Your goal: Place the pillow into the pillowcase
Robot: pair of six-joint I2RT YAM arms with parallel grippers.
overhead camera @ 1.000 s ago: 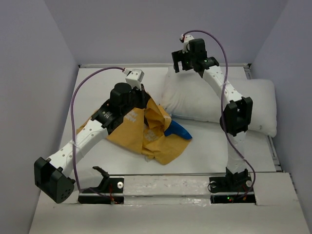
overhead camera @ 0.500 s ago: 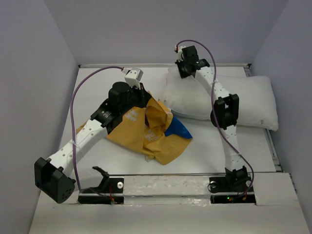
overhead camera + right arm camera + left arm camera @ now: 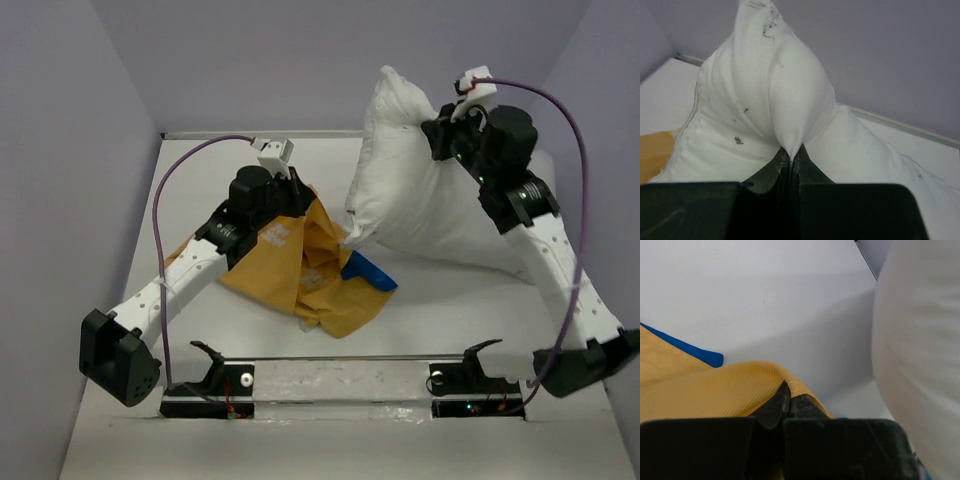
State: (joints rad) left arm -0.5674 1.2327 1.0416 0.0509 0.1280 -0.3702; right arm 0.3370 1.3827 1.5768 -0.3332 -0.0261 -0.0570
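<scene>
The white pillow point(image 3: 415, 185) stands lifted on end at the back right, its lower end still resting on the table. My right gripper point(image 3: 437, 137) is shut on a pinch of its fabric near the top; in the right wrist view the pillow point(image 3: 775, 115) bunches into the shut jaws of the right gripper point(image 3: 790, 156). The yellow-orange pillowcase point(image 3: 300, 265), with a blue patch showing, lies crumpled mid-table. My left gripper point(image 3: 298, 192) is shut on its upper edge, holding it raised. In the left wrist view the pillowcase point(image 3: 715, 390) folds over the left gripper point(image 3: 789, 399), and the pillow point(image 3: 920, 355) fills the right side.
Grey walls enclose the white table point(image 3: 430, 310) on the left, back and right. The raised back rim point(image 3: 240, 133) runs along the far edge. Both arm bases sit on the near rail point(image 3: 340, 385).
My right gripper shut on the pillow's far left end, then swung up and to the right, pulling that end off the table. The left arm and pillowcase barely moved.
</scene>
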